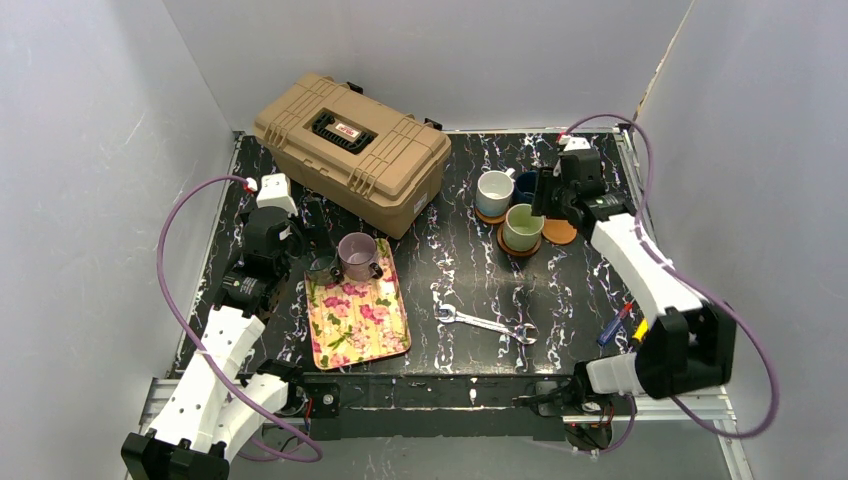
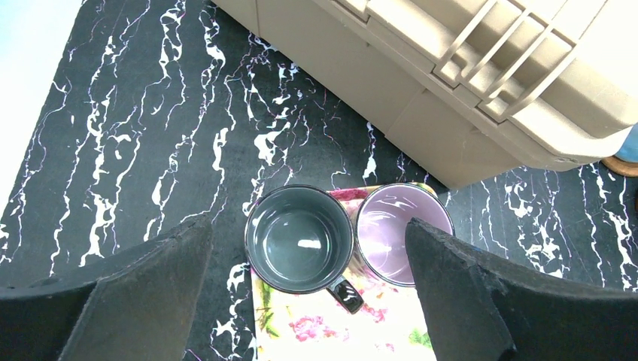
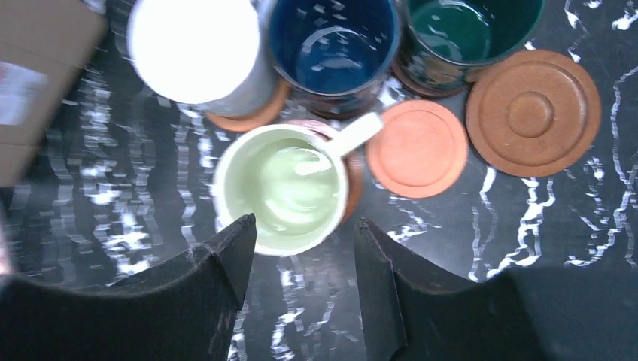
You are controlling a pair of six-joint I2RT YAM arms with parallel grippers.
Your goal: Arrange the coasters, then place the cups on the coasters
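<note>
In the right wrist view my right gripper (image 3: 303,226) is open just in front of a pale green cup (image 3: 282,188), touching nothing. That cup sits on a coaster (image 3: 353,177). Behind it stand a white cup (image 3: 194,47), a navy cup (image 3: 335,45) and a dark green cup (image 3: 466,30). Beside them lie a bare small orange coaster (image 3: 417,148) and a larger rimmed brown coaster (image 3: 533,113). My left gripper (image 2: 308,226) hangs open above a dark grey-green cup (image 2: 299,237) and a mauve cup (image 2: 395,229) on the floral tray (image 2: 338,323).
A tan toolbox (image 1: 350,150) stands at the back left, behind the cups on the tray. A wrench (image 1: 487,324) lies near the front middle. Screwdrivers (image 1: 620,325) lie beside the right arm. The floral tray (image 1: 358,325) sits front left.
</note>
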